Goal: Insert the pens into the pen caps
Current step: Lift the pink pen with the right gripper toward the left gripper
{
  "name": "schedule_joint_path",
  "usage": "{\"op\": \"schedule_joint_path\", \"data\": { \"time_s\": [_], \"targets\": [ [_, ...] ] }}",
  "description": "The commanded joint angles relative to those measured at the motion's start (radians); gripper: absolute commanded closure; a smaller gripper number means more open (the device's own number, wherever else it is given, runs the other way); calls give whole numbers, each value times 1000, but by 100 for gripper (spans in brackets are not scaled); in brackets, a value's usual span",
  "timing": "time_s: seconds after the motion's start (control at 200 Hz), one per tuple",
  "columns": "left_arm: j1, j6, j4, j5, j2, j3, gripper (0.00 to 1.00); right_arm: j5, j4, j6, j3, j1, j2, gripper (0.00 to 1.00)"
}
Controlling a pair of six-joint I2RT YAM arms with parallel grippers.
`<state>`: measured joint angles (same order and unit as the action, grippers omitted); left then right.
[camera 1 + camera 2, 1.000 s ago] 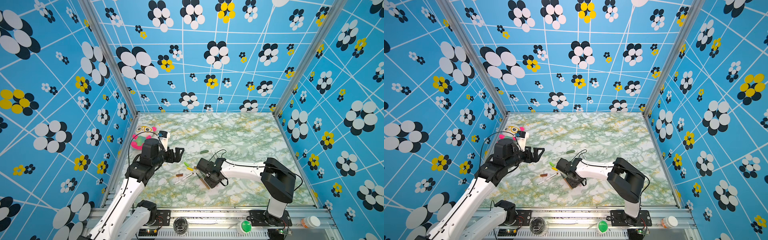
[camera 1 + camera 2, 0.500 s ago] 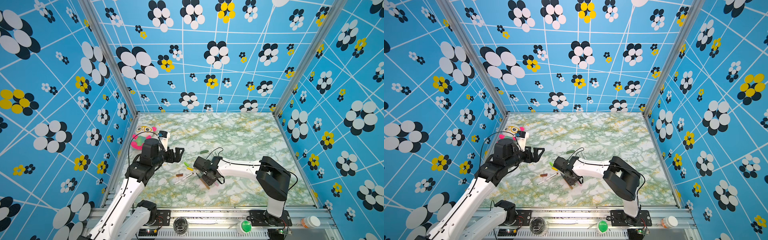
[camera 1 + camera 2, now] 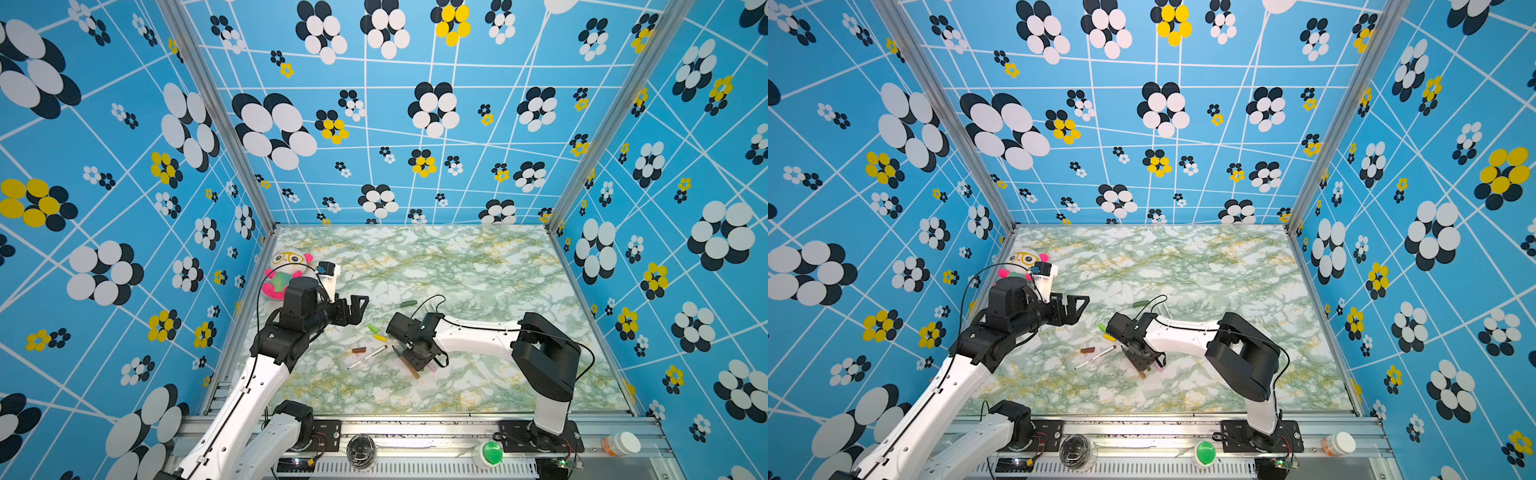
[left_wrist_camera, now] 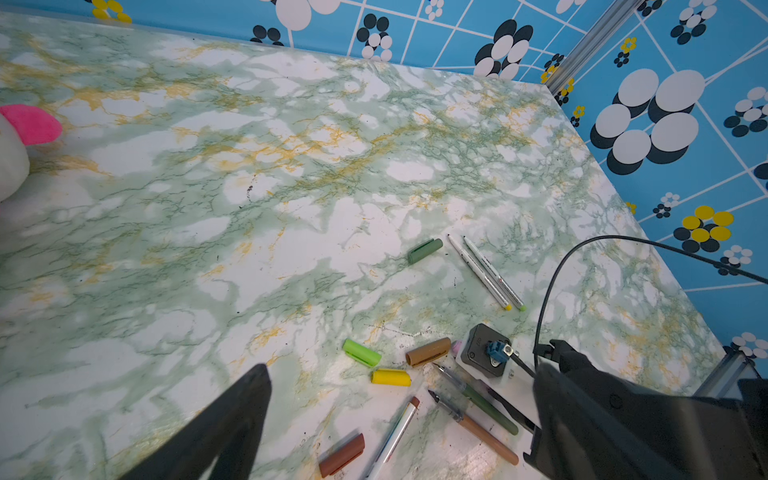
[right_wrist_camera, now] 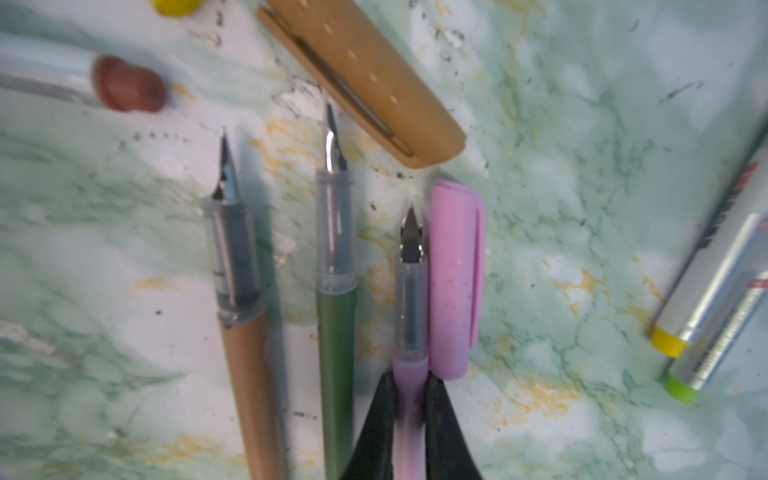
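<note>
In the right wrist view my right gripper [image 5: 409, 399] is shut on the pink pen [image 5: 409, 291], which lies flat beside the pink cap [image 5: 455, 282]. The dark-green pen [image 5: 334, 332] and the tan pen [image 5: 245, 353] lie parallel next to it, with the tan cap [image 5: 365, 79] past their nibs. My left gripper [image 3: 357, 307] hangs open above the table, holding nothing. Below it lie the light-green cap [image 4: 361, 353], yellow cap [image 4: 390, 377], brown cap [image 4: 341, 455] and a brown-tipped white pen [image 4: 395, 436]. Farther off are the dark-green cap [image 4: 424, 251] and two white pens [image 4: 482, 270].
A plush toy [image 3: 286, 270] sits at the back left of the marble table [image 3: 478, 257], behind the left arm. Patterned blue walls close in three sides. A pill bottle [image 3: 621, 444] and a green button [image 3: 490, 453] stand on the front rail.
My right gripper has closed onto the pink pen and its arm has shifted slightly to the left. The left arm has not moved.
</note>
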<state>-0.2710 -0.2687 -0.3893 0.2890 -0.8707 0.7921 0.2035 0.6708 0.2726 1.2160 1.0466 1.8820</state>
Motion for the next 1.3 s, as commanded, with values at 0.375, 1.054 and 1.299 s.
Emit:
{"op": "schedule_joint_path", "data": {
  "time_s": [0.375, 1.054, 1.299],
  "targets": [
    [-16, -53, 47, 90, 35, 12, 1, -66, -44, 19, -55, -97, -302, 90],
    [-261, -189, 268, 239, -79, 13, 2, -433, -404, 318, -145, -360, -598, 91],
    [-358, -286, 429, 240, -178, -1, 5, -539, -512, 425, -169, -368, -647, 91]
  ]
}}
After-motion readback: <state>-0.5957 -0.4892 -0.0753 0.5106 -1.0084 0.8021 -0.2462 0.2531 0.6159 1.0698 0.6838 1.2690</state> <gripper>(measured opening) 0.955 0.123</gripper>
